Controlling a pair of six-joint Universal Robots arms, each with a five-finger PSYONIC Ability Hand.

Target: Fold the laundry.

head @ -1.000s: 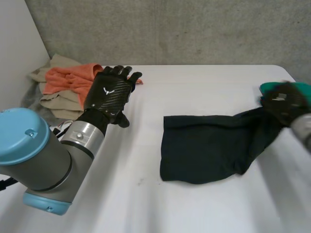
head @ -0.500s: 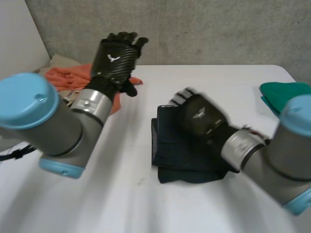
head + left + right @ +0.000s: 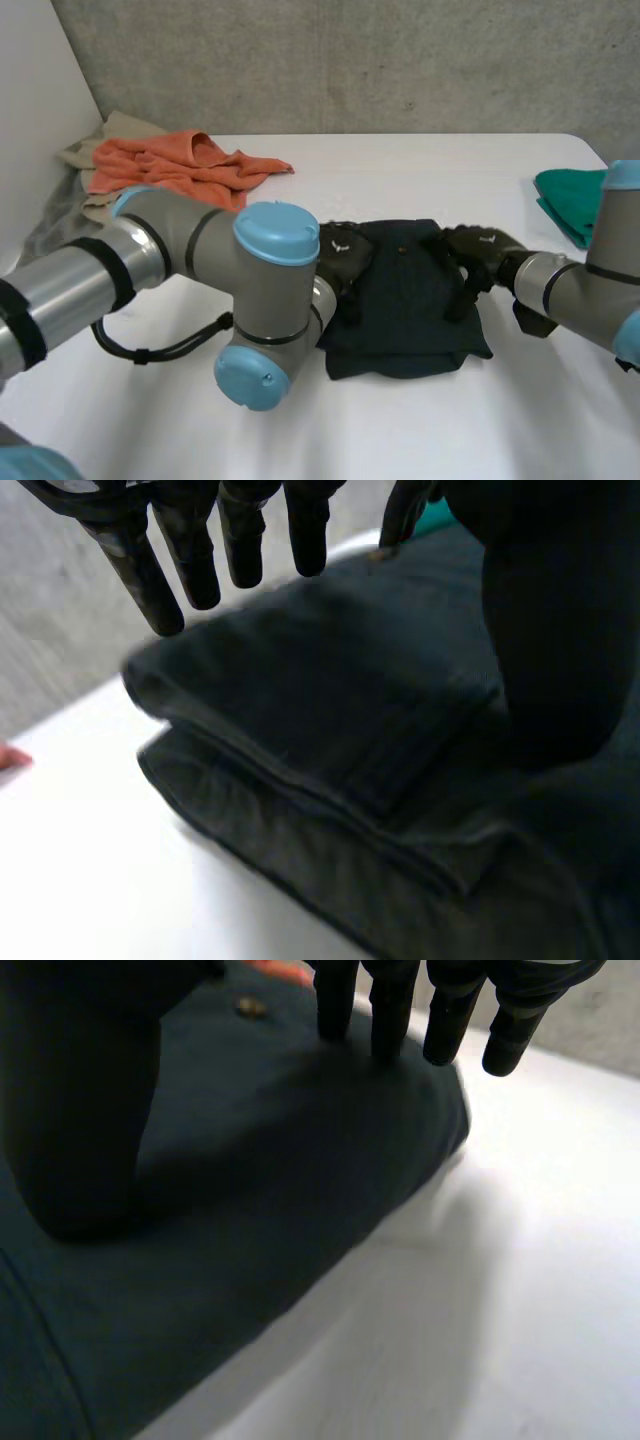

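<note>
Found the dark garment folded at the middle of the table. Saw the left hand moving just over its left edge, fingers straight, gripping nothing; the right hand likewise over its right edge. Noted an orange cloth far left.

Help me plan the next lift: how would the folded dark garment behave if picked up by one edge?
Probably floppy: the dark garment lies in soft, drooping layers, so the fold would likely fall open. Its thick seams suggest some weight for cloth. Pushed, it may wrinkle rather than slide.
</note>
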